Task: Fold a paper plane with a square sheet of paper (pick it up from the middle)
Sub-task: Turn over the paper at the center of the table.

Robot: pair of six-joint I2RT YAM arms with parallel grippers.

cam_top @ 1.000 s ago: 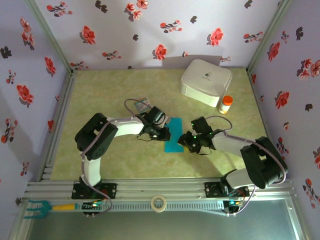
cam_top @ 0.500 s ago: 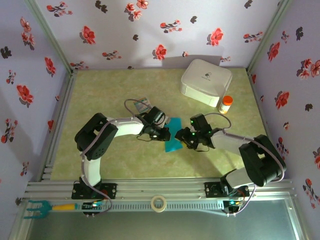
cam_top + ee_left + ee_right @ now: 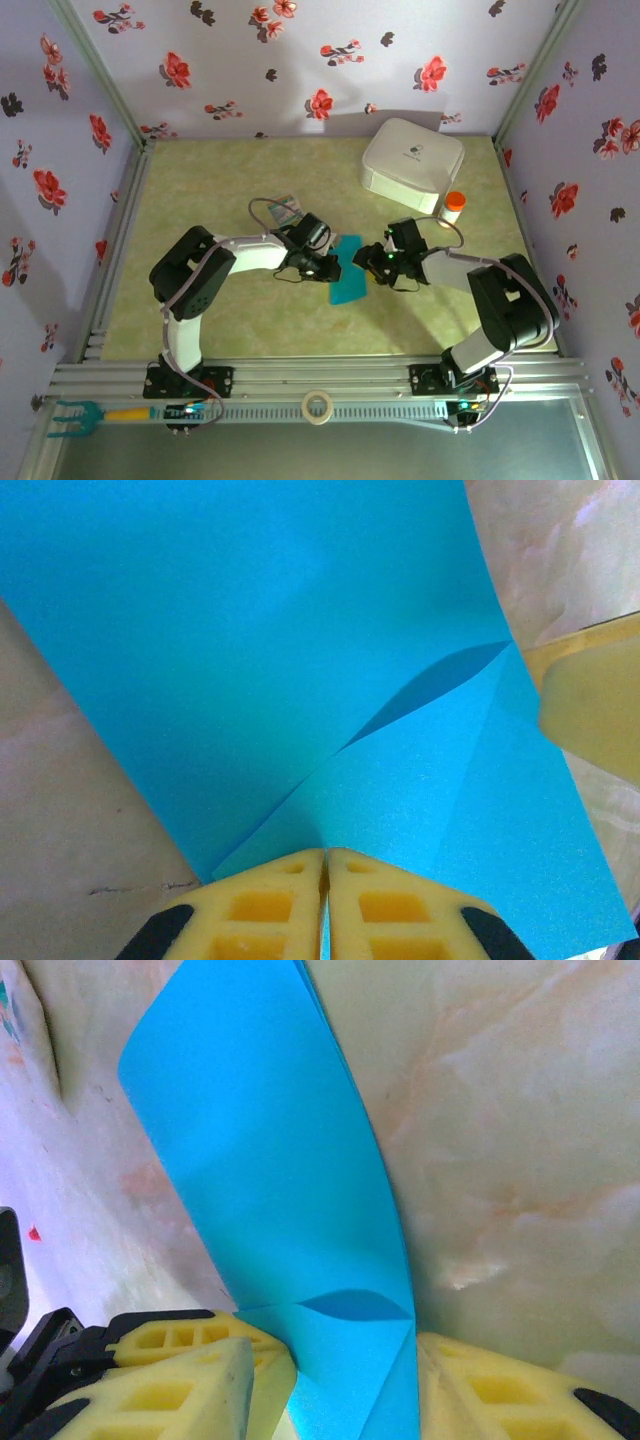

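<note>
Well, the square sheet of paper (image 3: 347, 282) near the white box (image 3: 412, 160) shows only early folds, much left, with the left claw (image 3: 326, 852) pressed down on it and the right claw (image 3: 335, 1345) apart around it.

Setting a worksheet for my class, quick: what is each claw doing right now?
Left claw: closed, pressing down on the blue paper sheet.
Right claw: open, with a finger on either side of the sheet.
</note>
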